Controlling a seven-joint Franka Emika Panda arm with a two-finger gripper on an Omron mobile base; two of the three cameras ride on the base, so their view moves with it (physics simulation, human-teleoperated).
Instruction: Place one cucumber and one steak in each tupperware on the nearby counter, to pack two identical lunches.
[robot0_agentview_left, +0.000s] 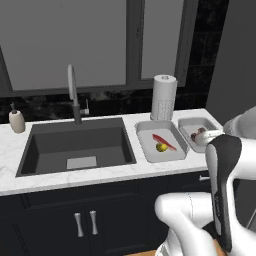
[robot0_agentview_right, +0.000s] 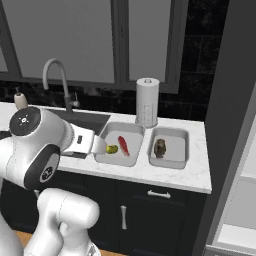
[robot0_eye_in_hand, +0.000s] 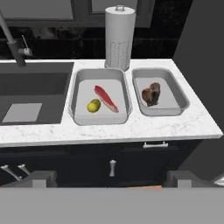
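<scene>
Our claw (robot0_eye_in_hand: 111, 179) hangs wide open and empty. Beside the paper towel roll (robot0_eye_in_hand: 119, 37), one tupperware (robot0_eye_in_hand: 78, 87) holds cucumber (robot0_eye_in_hand: 93, 105) and steak (robot0_eye_in_hand: 106, 98); the other tupperware (robot0_eye_in_hand: 179, 94) holds a brown chunk (robot0_eye_in_hand: 151, 94), risking an unmatched lunch.

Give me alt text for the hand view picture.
Two grey trays sit side by side on a white marble counter: the left tray holds a cucumber and a red steak, the right tray a brown steak.
</scene>
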